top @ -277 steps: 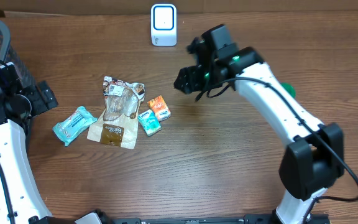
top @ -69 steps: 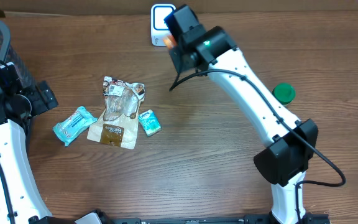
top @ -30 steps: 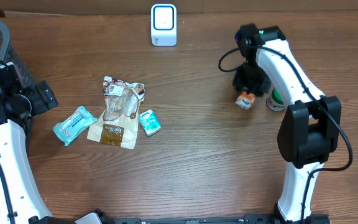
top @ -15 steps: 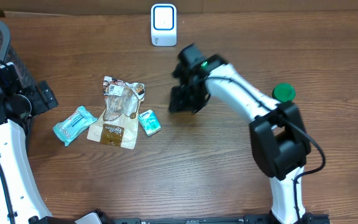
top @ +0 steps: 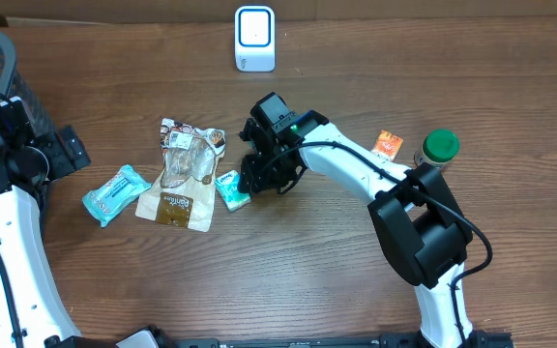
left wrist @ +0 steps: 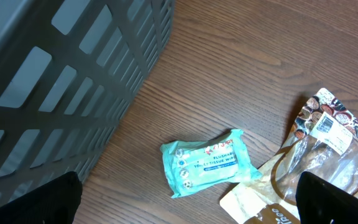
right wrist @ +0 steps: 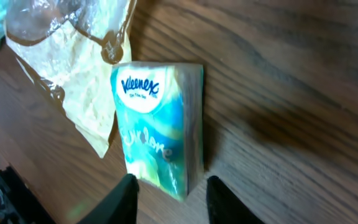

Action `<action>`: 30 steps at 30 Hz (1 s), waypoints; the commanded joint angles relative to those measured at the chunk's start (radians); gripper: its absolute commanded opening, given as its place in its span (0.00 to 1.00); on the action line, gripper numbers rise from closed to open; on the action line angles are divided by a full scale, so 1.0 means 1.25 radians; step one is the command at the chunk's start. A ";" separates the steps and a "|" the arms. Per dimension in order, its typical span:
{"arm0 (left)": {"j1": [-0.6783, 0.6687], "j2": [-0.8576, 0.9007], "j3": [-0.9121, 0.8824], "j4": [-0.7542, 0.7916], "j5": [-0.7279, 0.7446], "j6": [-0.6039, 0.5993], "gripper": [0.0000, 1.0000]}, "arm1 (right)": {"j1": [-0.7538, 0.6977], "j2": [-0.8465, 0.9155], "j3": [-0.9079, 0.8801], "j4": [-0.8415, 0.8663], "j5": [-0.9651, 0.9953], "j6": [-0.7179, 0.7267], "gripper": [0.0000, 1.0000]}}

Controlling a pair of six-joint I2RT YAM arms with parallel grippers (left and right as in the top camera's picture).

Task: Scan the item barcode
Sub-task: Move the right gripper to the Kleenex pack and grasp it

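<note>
1. The right gripper [right wrist: 174, 199] stands partly open, low over the Kleenex tissue pack [right wrist: 159, 127]. Its fingertips [right wrist: 128, 193] straddle the pack's lower end. The one at lower left of the wrist view sits at the pack's corner, and the other stands a little clear. It grips nothing.
2. The left gripper [top: 64, 150], at the left edge of the overhead view, has its jaws spread wide and holds nothing. It is beside a dark mesh basket [left wrist: 55, 81].
3. The tissue pack lies flat left of centre, just beside a clear-and-tan snack bag [top: 184, 174]. A teal wet-wipes pack [top: 116, 193] lies left of the bag.
4. An orange packet [top: 388, 145] lies at right, just beside a green-capped bottle [top: 440, 147].
5. A white barcode scanner [top: 254, 39] stands at top centre on the brown wooden table [top: 307, 280].
</note>
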 commanded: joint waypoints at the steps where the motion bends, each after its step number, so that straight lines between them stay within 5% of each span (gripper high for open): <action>1: 0.009 -0.010 0.003 0.003 -0.011 -0.005 1.00 | 0.002 0.000 -0.041 0.022 -0.010 0.037 0.31; 11: 0.009 -0.010 0.003 0.003 -0.011 -0.005 1.00 | 0.009 0.000 -0.086 0.088 -0.087 0.049 0.28; 19: 0.009 -0.010 0.003 0.003 -0.011 -0.005 1.00 | 0.029 0.001 -0.108 0.118 -0.020 0.141 0.20; 30: 0.009 -0.010 0.003 0.003 -0.011 -0.005 1.00 | 0.029 0.001 -0.157 0.162 0.007 0.179 0.20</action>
